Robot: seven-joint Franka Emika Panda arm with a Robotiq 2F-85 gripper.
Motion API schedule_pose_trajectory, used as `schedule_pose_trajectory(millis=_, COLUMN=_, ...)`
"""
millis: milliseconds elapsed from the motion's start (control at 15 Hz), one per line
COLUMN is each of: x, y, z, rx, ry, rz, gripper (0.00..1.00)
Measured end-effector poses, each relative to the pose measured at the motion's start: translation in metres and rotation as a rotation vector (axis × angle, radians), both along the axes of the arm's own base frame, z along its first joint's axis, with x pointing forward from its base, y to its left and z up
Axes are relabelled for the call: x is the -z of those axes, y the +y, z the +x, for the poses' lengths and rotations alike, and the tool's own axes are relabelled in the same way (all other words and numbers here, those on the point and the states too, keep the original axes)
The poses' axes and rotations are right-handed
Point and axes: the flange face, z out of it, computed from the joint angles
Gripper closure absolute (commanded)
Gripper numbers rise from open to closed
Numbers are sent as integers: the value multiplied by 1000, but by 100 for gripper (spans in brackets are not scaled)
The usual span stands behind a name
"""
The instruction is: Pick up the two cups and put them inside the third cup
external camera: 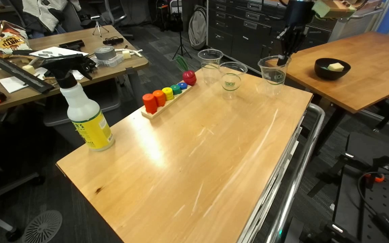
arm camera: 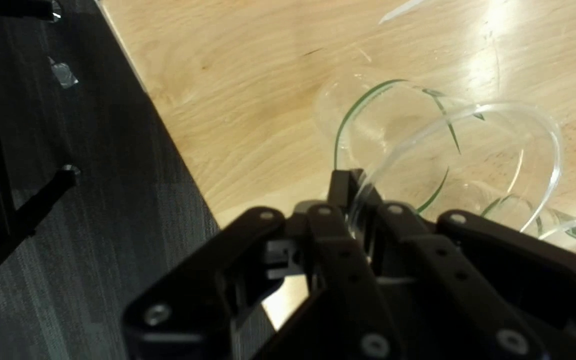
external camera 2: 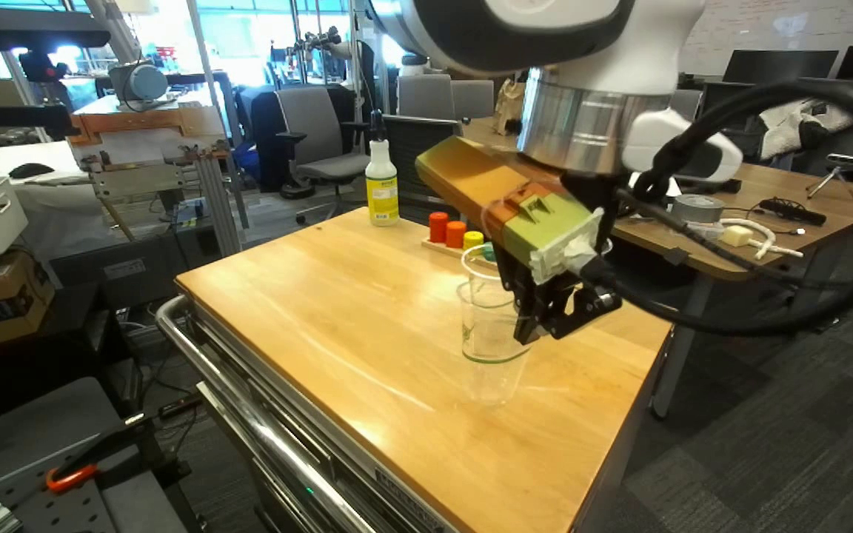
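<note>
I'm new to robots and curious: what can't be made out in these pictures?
Cup at the gripper: wrist view, rim partly hidden behind gripper.
Neighbouring cup: cut off by that view's right edge.
Round red toy: in an exterior view, hidden behind the gripper and its box.
Arm: cut off at the top in both exterior views.
Fine print on spray bottle: too small in both exterior views.

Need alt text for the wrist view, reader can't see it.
A black two-finger gripper seems closed on the rim of a colourless clear plastic cup with green markings, over a light wooden tabletop. A second clear green-marked plastic cup, partly hidden, runs off the right edge; dark grey floor lies at left.
</note>
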Motion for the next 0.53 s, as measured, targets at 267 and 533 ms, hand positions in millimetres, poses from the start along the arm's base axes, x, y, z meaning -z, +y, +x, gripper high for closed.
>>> schedule_pose_trajectory(millis=267, x=-77, y=-12, z=-6, rx=11, ry=-107, rz=-43, gripper=99)
schedule_pose_trajectory(millis=533, x=-149, y=6, z=9, rx=-25, ry=-244, rz=-78, gripper=99)
